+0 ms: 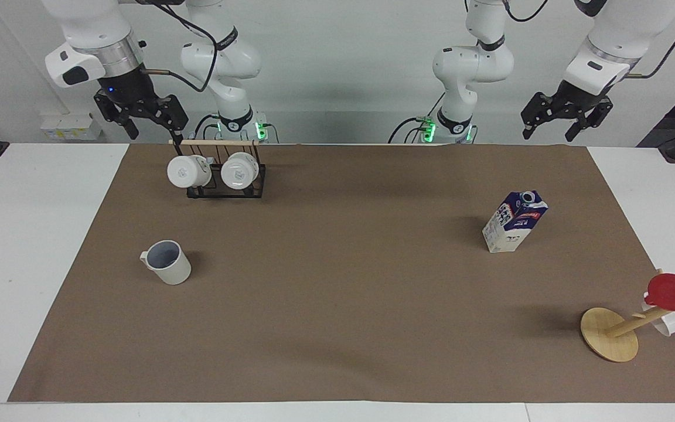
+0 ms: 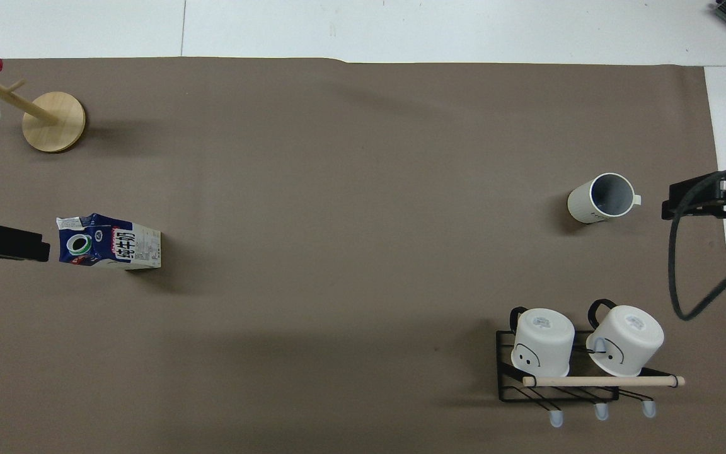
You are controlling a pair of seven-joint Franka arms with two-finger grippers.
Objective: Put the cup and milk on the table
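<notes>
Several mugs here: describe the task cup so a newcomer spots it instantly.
On the brown paper sheet, at the right arm's end, find the black wire rack. The cup stands alone, upright, farther from the robots. Unlike the rack's two white mugs, it is cream with a grey-blue inside.
</notes>
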